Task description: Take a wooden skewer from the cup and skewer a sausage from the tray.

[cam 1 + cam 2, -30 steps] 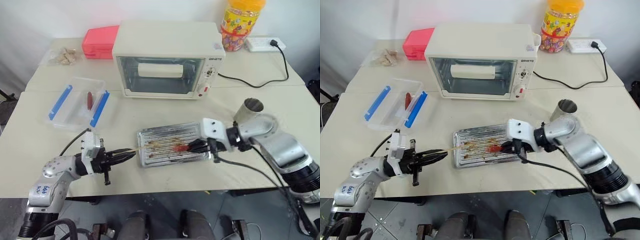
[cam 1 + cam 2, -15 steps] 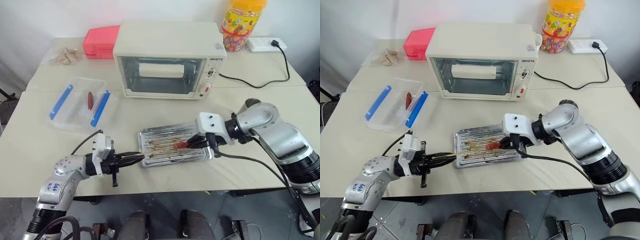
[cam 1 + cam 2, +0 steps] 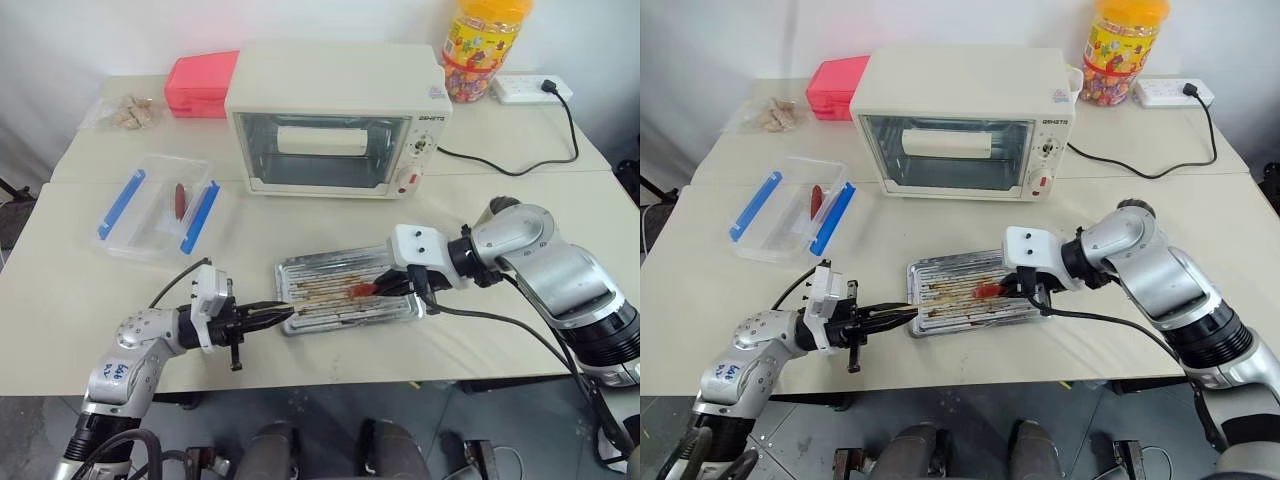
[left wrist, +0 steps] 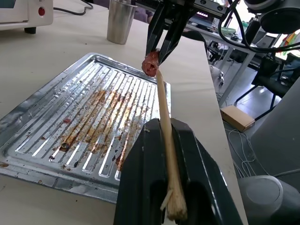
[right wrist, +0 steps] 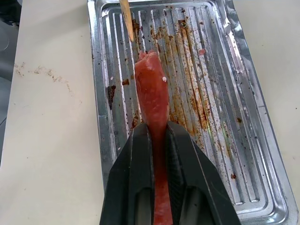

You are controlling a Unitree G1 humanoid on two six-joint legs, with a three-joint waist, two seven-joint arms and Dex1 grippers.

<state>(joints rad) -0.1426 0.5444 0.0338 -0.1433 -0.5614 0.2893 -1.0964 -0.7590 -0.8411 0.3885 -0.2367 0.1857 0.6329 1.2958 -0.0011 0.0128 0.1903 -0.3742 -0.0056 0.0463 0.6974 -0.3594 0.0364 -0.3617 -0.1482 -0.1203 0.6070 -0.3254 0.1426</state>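
Left gripper [image 4: 168,159] clenches wooden skewer [image 4: 164,112], tip near sausage [image 5: 152,89] pinched by right gripper [image 5: 159,140] above tray [image 3: 300,322].

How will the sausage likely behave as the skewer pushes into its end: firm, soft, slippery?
The sausage looks soft, so it may bend or split. The right gripper clamps it lengthwise, probably resisting sliding. The thin wooden skewer, pointing at its end above the tray, could flex or snap.

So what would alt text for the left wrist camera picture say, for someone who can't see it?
A thin wooden skewer, clamped in the left gripper, points at the end of a red sausage held by the right gripper above a grease-stained metal tray. A silvery cup stands on the table beyond.
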